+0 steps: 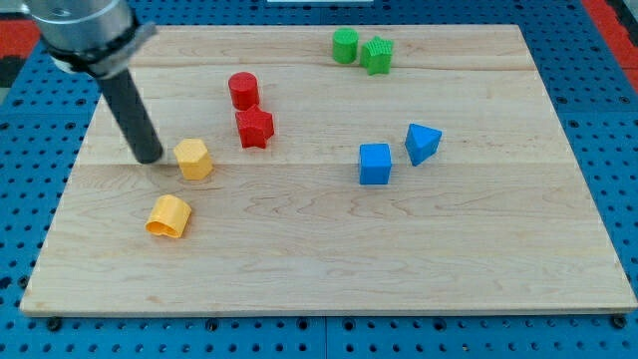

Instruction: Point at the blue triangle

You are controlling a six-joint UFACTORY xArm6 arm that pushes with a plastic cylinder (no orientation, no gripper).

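Observation:
The blue triangle (422, 143) lies on the wooden board (329, 259) at the view's right of centre, with a blue cube (375, 164) just to its left. My tip (151, 157) is moving just over the board at the view's left, far from the blue triangle. It is just left of a yellow hexagonal block (193, 159), close to it; I cannot tell if it touches.
A yellow half-round block (168, 216) lies below the tip. A red cylinder (243, 91) and a red star block (255, 128) sit at upper centre-left. A green cylinder (345, 45) and a green star block (378, 55) sit at the top.

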